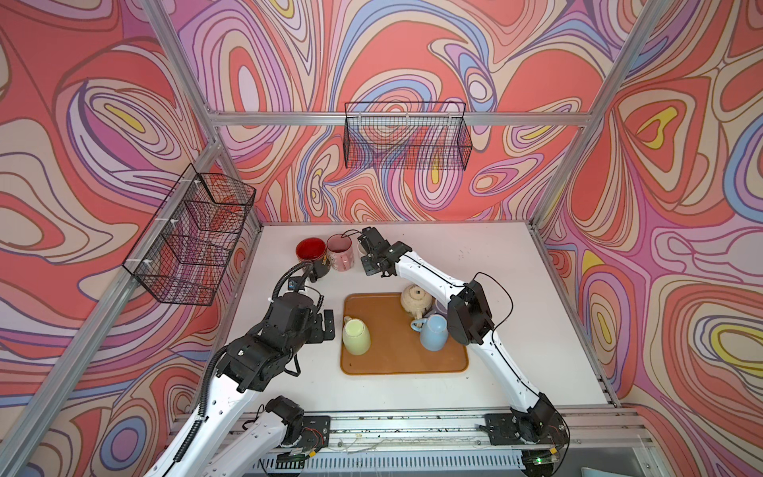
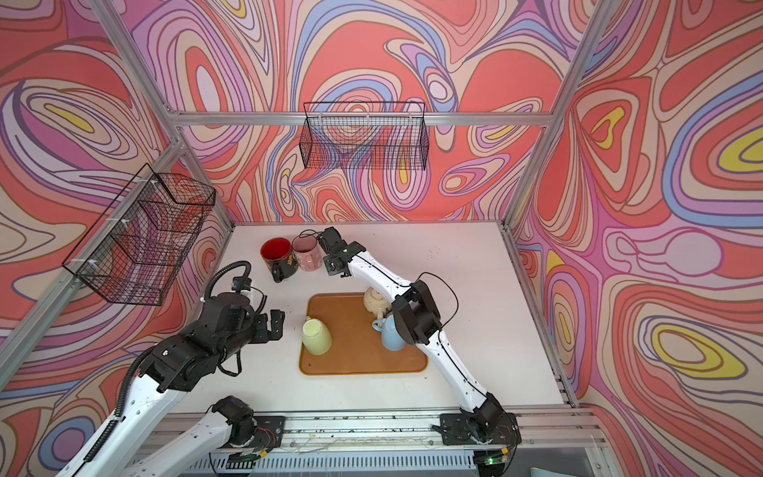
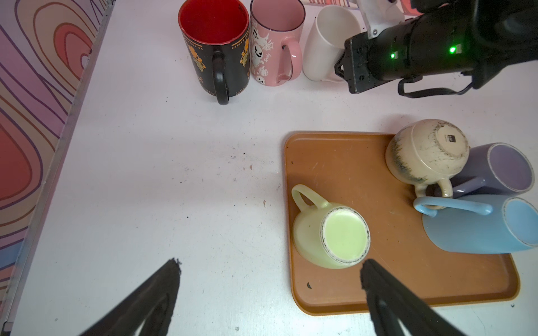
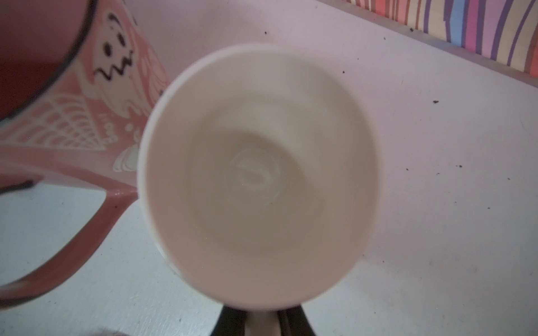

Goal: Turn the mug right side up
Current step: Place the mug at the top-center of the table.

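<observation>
Currently, the right gripper (image 4: pixel 260 318) is clamped on the white mug (image 4: pixel 256 163). The mug is mouth-up, slightly tilted, just beside the pink mug (image 3: pixel 273 43), at 11 o'clock from the tray (image 1: pixel 396 363). At the tray's 9 o'clock edge, the left gripper (image 3: pixel 270 263) is spread wide near the inverted green mug (image 3: pixel 329 232). Bare surface (image 1: pixel 516 268) lies toward 1 o'clock.
</observation>
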Available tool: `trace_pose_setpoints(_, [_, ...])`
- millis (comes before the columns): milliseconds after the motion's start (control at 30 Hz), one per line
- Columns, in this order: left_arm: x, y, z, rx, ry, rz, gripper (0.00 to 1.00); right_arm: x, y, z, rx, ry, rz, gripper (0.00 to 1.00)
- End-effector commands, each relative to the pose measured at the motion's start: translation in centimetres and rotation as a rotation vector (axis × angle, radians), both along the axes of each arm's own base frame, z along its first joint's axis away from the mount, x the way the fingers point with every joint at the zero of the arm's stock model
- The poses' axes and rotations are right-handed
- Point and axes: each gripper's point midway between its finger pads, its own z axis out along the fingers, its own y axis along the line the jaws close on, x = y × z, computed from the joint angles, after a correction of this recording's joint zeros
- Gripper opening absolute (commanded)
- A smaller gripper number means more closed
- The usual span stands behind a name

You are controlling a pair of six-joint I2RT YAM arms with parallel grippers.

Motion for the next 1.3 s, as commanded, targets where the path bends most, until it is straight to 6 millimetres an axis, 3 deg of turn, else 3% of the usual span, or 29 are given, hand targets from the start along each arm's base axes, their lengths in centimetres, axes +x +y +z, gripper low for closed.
trace_pose_setpoints(0, [0.0,0.3,-0.3,0.017,0.001,0.0,1.0,1.3,1.7,1.3,0.046,-0.077,0.019,0.0])
trace_pose_setpoints(433, [-0.1,0.2,-0.3,0.022,-0.003,-0.008,1.0,1.6,2.2,0.8,0.061,-0.08,0.026,0.0])
trace_pose_setpoints(667, [-0.1,0.3,-0.3,0.021,-0.001,-0.007,1.0,1.4,2.4,1.6,0.083,-0.088,0.03,0.2])
trace_pose_setpoints(933, [-0.1,0.3,-0.3,0.025,0.0,-0.005,1.0,1.4,2.7,2.1,0.105,-0.089,0.032,0.3])
trace_pose_setpoints(1133, [0.0,-0.2,-0.6,0.026,0.016,-0.035,1.0,0.9,2.5,4.0,0.123,-0.099,0.038,0.39])
trace_pose_setpoints(1267, [0.3,-1.5,-1.0,0.013,0.052,-0.096,1.0,-0.1,1.8,7.2,0.152,-0.128,0.05,0.45])
